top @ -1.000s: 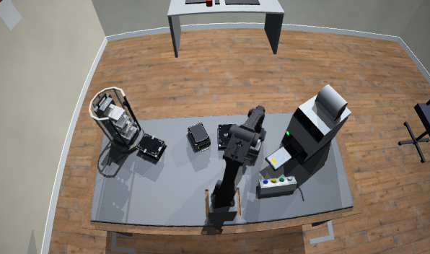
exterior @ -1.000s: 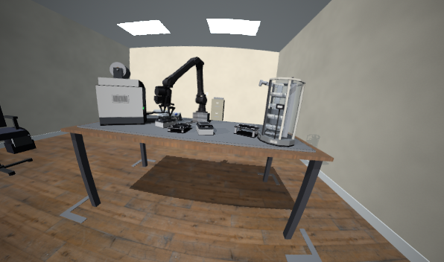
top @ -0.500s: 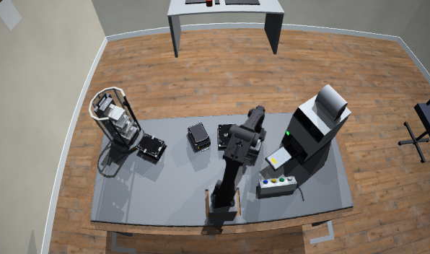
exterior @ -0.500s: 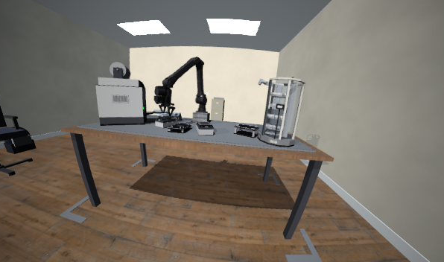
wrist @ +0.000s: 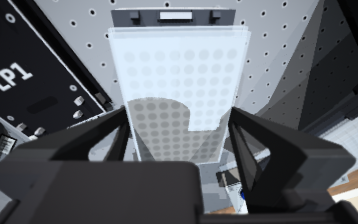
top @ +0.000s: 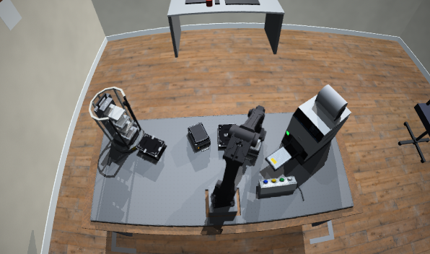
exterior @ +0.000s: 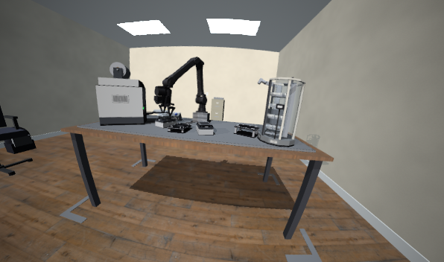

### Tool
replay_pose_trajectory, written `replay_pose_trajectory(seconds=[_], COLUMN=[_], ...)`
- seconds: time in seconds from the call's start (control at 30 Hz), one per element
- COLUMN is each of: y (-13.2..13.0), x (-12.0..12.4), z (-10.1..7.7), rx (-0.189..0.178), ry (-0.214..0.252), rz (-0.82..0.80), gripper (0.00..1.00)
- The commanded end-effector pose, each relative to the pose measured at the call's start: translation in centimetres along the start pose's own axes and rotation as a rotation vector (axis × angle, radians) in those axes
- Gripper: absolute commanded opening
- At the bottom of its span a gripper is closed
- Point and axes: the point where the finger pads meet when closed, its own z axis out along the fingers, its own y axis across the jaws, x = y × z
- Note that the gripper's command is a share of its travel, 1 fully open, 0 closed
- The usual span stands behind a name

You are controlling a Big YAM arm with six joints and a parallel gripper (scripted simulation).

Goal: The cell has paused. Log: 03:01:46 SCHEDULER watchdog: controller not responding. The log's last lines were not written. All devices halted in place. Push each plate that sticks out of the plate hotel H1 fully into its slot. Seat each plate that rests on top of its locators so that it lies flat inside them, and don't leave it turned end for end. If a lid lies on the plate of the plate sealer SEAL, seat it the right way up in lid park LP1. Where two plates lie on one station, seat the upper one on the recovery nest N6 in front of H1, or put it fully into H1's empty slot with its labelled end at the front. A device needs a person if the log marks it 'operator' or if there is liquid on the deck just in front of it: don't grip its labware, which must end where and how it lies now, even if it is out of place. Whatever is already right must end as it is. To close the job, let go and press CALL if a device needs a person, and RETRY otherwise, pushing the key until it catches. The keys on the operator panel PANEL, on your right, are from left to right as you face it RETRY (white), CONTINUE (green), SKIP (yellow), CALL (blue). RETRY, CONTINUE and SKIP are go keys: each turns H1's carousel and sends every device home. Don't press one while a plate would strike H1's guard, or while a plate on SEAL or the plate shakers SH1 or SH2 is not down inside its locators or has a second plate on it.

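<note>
My gripper (wrist: 179,112) (exterior: 167,113) is over the right shaker; its fingers press on both long sides of a clear plate (wrist: 180,75), whose far end lies near the shaker's dark edge (wrist: 122,19). Whether the plate is inside its locators is hidden. LP1 (wrist: 10,77) (exterior: 179,128) is dark, with no lid seen on it. A dark-topped plate (top: 199,133) is on the left shaker. A plate with a yellow mark (top: 279,158) lies on the tray of SEAL (top: 314,119) (exterior: 120,109). Hotel H1 (exterior: 274,141) holds several plates. N6 (top: 156,146) (exterior: 246,129) looks bare.
PANEL (top: 277,188) stands front right, with blue (top: 265,182), yellow (top: 273,180), green (top: 281,180) and white (top: 289,179) keys on top. A small pale patch (top: 205,148) shows just in front of the left shaker; its nature is unclear. H1's guard is at the far left.
</note>
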Motion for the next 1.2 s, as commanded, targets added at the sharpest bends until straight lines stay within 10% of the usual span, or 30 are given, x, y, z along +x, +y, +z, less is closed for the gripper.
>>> replay_pose_trajectory(seconds=[0.0,1.17], y=[-1.1,-0.5], x=[-2.4,0.0], z=[-0.6,2.3], rx=[0.005,0.001], ry=[-0.041,0.004], rz=[0.01,0.003], gripper=[0.84,0.84])
